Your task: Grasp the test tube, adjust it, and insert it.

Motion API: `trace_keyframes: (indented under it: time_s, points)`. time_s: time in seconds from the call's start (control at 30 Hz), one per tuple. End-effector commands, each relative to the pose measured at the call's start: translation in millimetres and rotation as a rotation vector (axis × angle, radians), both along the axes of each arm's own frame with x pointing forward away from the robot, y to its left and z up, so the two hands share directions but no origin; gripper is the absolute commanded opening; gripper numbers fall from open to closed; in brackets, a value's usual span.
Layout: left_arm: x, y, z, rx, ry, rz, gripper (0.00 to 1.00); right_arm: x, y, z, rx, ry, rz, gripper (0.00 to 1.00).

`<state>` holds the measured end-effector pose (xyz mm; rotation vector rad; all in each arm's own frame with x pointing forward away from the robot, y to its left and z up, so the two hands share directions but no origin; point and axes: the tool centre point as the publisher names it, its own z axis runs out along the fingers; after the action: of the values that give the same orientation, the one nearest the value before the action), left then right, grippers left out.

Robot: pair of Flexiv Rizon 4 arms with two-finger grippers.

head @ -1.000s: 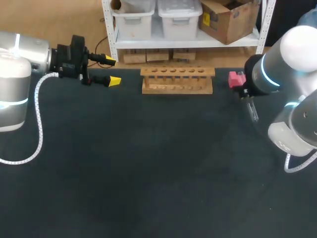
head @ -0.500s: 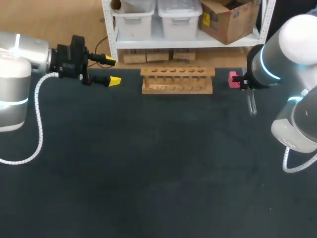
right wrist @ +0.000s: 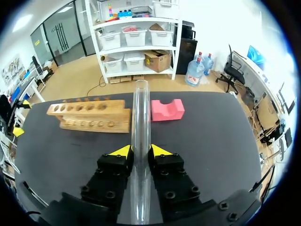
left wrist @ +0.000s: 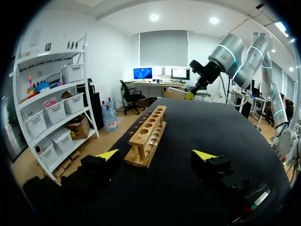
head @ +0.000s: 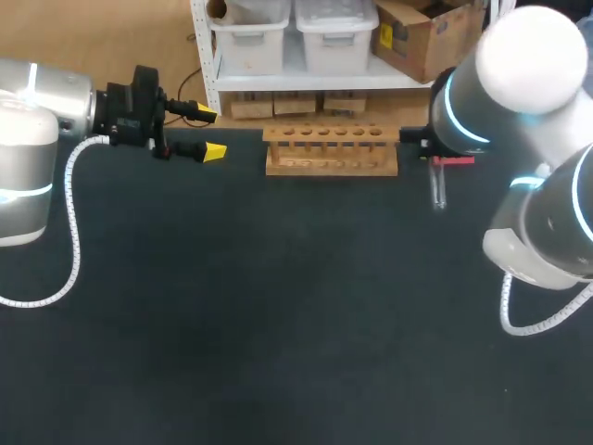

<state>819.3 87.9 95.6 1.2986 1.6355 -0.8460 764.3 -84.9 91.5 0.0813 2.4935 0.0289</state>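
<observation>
A clear glass test tube (right wrist: 140,108) stands between the yellow tips of my right gripper (right wrist: 140,150), which is shut on it. In the head view the test tube (head: 437,191) hangs nearly upright under the right gripper (head: 434,159), just right of the wooden rack (head: 332,150) at the table's far edge. The rack (right wrist: 89,116) has one row of several open holes, all without tubes. My left gripper (head: 208,133) is open at the far left, left of the rack (left wrist: 148,136), with nothing between its fingers.
A pink foam block (right wrist: 167,109) lies beyond the tube, right of the rack; in the head view the pink block (head: 456,160) is mostly hidden by my right wrist. The dark table mat (head: 278,306) stretches toward the near edge.
My right arm has carried the test tube leftward, from right of the pink block to just beside the rack's right end. The left arm has not moved.
</observation>
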Motion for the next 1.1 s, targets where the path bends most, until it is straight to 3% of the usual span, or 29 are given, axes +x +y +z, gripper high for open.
trace_keyframes:
  time_s: [0.03,0.63,1.1]
  points:
    - [-2.0,0.0,-0.4,-0.001,-0.004,0.005,1.00,-5.4,19.0,1.4,-0.062,-0.010,-0.045,0.00]
    - [-2.0,0.0,-0.4,-0.001,-0.004,0.005,1.00,11.1,91.5,-12.2,-0.033,0.012,0.058,0.00]
    - [-2.0,0.0,-0.4,-0.001,-0.004,0.005,1.00,28.1,107.7,-39.6,-0.021,0.049,0.064,0.00]
